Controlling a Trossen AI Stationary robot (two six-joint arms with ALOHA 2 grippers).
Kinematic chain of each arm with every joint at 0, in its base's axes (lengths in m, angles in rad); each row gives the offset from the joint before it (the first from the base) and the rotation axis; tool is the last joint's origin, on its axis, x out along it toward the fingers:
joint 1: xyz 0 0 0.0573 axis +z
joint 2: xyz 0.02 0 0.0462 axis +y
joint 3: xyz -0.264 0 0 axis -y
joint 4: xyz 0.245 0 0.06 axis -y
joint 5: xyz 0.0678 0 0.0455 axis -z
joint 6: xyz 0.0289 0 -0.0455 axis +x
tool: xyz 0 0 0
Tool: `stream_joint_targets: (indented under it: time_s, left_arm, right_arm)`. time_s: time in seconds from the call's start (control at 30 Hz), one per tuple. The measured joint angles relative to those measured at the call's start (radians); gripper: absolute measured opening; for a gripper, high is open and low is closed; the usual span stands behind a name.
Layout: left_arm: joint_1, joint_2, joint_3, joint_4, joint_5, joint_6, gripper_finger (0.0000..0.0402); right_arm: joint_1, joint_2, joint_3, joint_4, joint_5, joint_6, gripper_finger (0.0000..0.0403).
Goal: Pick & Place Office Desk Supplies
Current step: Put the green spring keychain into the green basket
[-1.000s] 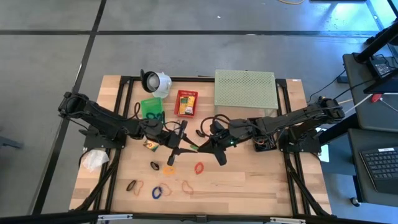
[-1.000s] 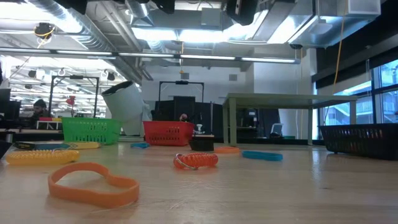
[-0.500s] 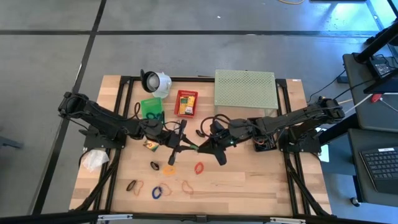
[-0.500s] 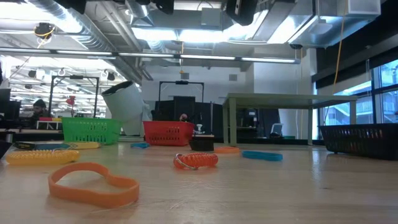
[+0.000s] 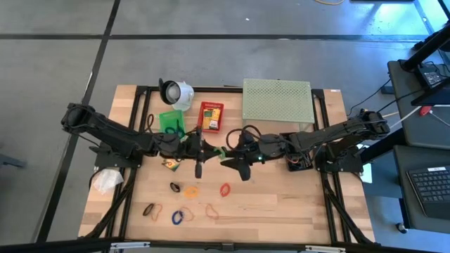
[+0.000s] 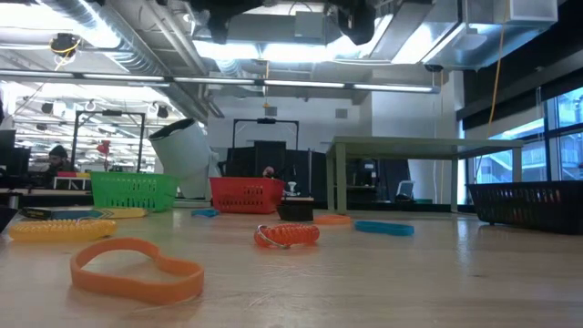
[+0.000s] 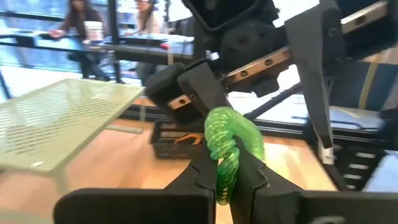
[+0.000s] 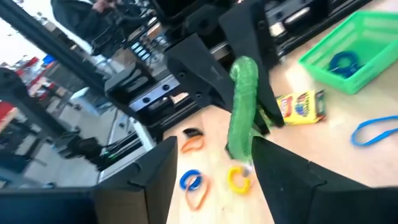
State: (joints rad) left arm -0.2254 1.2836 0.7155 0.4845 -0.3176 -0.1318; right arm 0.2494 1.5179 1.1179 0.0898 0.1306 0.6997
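From above, my left gripper and right gripper meet over the middle of the table, a green coil band between them.

The level view shows dark parts of the grippers at its top edge, and loose bands and baskets on the wood.

In my left wrist view, my fingers are clamped on the coil's lower end. It looks light, soft and springy, probably best pinched across its bunched turns.

In my right wrist view, my fingers stand wide apart either side of the coil, seemingly no longer gripping it.
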Motion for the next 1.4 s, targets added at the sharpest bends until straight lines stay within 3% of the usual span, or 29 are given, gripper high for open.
stream_joint_targets:
  time_s: [0.27, 0.47, 0.7, 0.93, 1.1, 1.4]
  left_arm:
    - [-0.053, -0.136, 0.000, -0.207, -0.234, -0.020, 0.0007]
    - [-0.084, -0.252, 0.000, -0.372, -0.328, -0.112, 0.0007]
    - [-0.047, -0.377, 0.000, -0.744, -0.383, -0.355, 0.0007]
    - [0.101, -0.436, 0.000, -1.087, -0.302, -0.580, 0.0007]
    - [0.232, -0.419, 0.000, -1.210, -0.176, -0.599, 0.0007]
    - [0.407, -0.317, 0.000, -1.329, -0.092, -0.579, 0.0007]
  right_arm:
    - [-0.004, 0.000, 0.000, 0.000, 0.122, -0.050, 0.0205]
    - [-0.023, -0.001, 0.000, -0.037, 0.131, -0.060, 0.0204]
    - [-0.039, -0.001, 0.000, -0.254, 0.132, -0.005, 0.0204]
    - [-0.029, -0.001, 0.000, -0.293, 0.165, -0.004, 0.0204]
    - [-0.019, -0.001, 0.000, -0.293, 0.166, -0.023, 0.0204]
    - [0.010, -0.001, 0.000, -0.293, 0.169, -0.081, 0.0203]
